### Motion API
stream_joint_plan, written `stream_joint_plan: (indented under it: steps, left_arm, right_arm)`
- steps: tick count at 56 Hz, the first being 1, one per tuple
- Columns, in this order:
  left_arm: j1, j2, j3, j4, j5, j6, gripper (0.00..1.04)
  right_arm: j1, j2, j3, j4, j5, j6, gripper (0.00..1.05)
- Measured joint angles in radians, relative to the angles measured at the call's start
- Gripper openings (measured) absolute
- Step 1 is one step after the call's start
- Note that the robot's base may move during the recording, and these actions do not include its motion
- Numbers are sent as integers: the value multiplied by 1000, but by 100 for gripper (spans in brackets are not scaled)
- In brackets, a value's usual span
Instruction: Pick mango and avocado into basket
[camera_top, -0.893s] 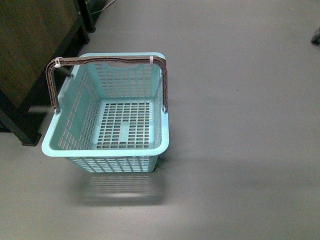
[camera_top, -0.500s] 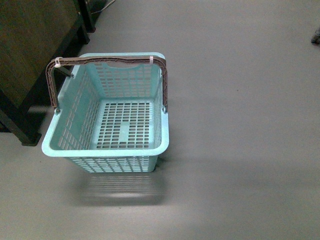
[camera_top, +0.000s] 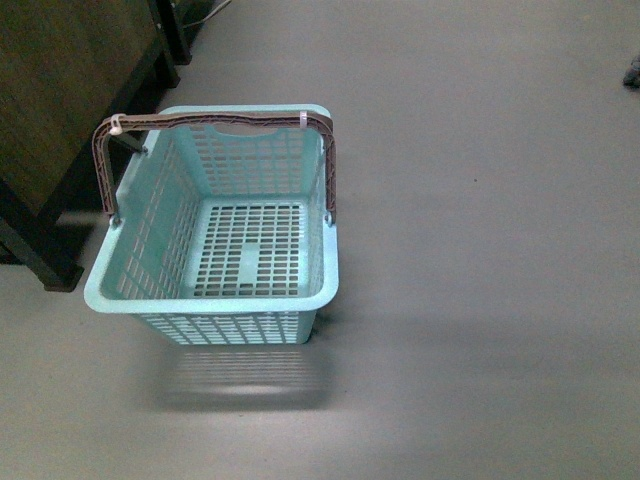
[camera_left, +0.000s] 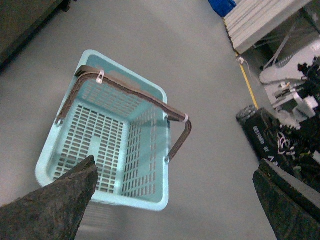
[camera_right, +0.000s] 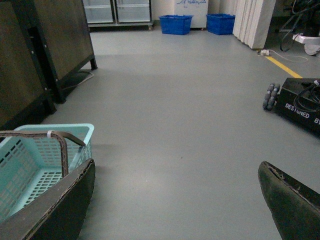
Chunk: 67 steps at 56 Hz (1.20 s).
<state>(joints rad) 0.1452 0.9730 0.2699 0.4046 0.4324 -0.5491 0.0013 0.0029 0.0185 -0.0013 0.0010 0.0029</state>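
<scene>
Not begun: basket (camera_top: 210, 303) empty, mango and avocado out of view, left gripper (camera_left: 175, 167) and right gripper (camera_right: 176, 165) both wide, holding nothing

Item: basket (camera_left: 142, 155), pale mint-green plastic, lattice walls and slotted floor, standing on the grey floor (camera_left: 200, 65). Brown ribbed handle (camera_left: 135, 92) raised upright across it (a white tie (camera_left: 100, 76) near each corner). Left gripper (camera_left: 177, 167) above the basket's near side, two dark fingers (camera_left: 60, 200) set wide apart. To the right, well apart: black case (camera_left: 260, 132) with white lettering, cables beside it. Far off: blue crate (camera_left: 222, 6), white panels (camera_left: 265, 20), yellow floor line (camera_left: 247, 85).
</scene>
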Motion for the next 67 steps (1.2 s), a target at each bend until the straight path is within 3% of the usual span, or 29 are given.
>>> stream_joint_plan:
  steps: [10, 18, 32, 54, 67]
  left_arm:
    - [-85, 512, 195, 296, -123, -181, 96]
    - [-221, 915, 432, 368, -231, -353, 96]
    - [-375, 1275, 808, 294, -336, -544, 96]
    - [-430, 1605, 1306, 94, -463, -643, 96]
    - [-443, 1687, 1467, 56, -500, -666, 96]
  right_arm:
    - [0, 0, 0, 0, 0, 0, 96]
    - [0, 0, 0, 0, 0, 0, 96]
    - [0, 0, 0, 0, 0, 0, 96]
    - [0, 0, 0, 0, 0, 0, 96]
    - [0, 0, 0, 0, 0, 0, 96]
